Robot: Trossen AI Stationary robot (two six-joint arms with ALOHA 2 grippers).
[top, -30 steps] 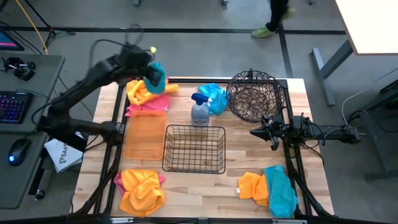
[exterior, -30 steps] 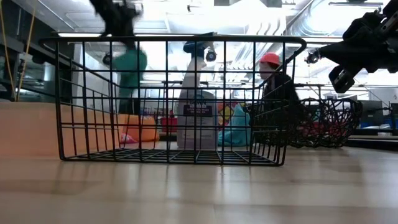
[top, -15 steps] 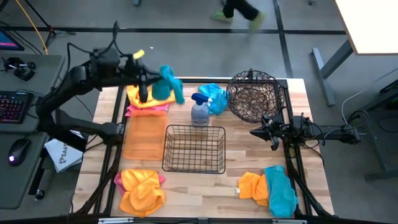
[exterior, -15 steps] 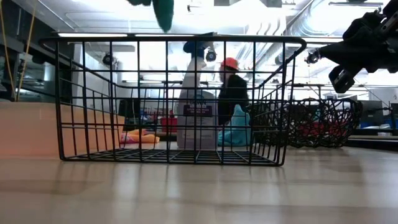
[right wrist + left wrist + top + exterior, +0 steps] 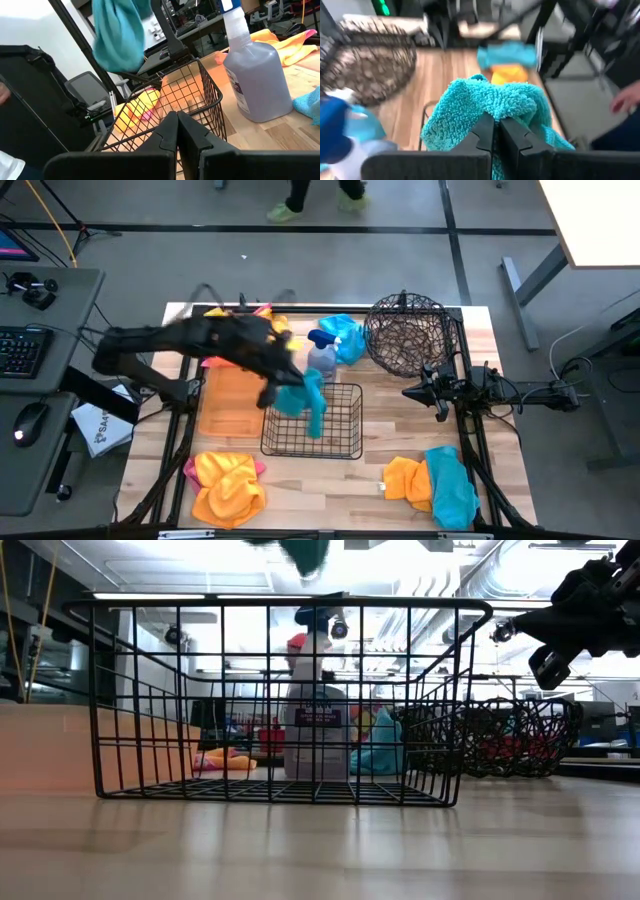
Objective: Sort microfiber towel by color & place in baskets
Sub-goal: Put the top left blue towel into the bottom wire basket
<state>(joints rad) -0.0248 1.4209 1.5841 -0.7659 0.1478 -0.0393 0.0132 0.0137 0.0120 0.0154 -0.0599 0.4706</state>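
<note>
My left gripper (image 5: 283, 387) is shut on a turquoise towel (image 5: 308, 404) and carries it above the far left part of the black wire basket (image 5: 340, 452). In the low view the towel (image 5: 305, 552) shows at the top, above the basket's rim (image 5: 270, 606). The right wrist view has the towel (image 5: 120, 31) in the air over the basket (image 5: 200, 95). My right gripper (image 5: 410, 392) waits shut, right of the black basket and near the round brown basket (image 5: 405, 335). The orange tray (image 5: 228, 408) lies left of the black basket. My left gripper pinches a bunched fold of the turquoise towel (image 5: 492, 107) between its two fingers (image 5: 482, 132). The towel is lifted clear, and its free end (image 5: 317, 423) hangs below the fingers over the black basket.
A grey spray bottle (image 5: 322, 361) stands at the black basket's far side, with a turquoise towel (image 5: 345, 337) beside it. Orange and pink towels lie at the far left (image 5: 262, 312) and near left (image 5: 228, 486). Orange and turquoise towels (image 5: 438, 482) lie near right. A person walks beyond the table.
My left arm has swung from the far left pile toward the table's right and near edge, carrying the turquoise towel in the air. The towel now hangs over the black wire basket. My right arm has kept still.
</note>
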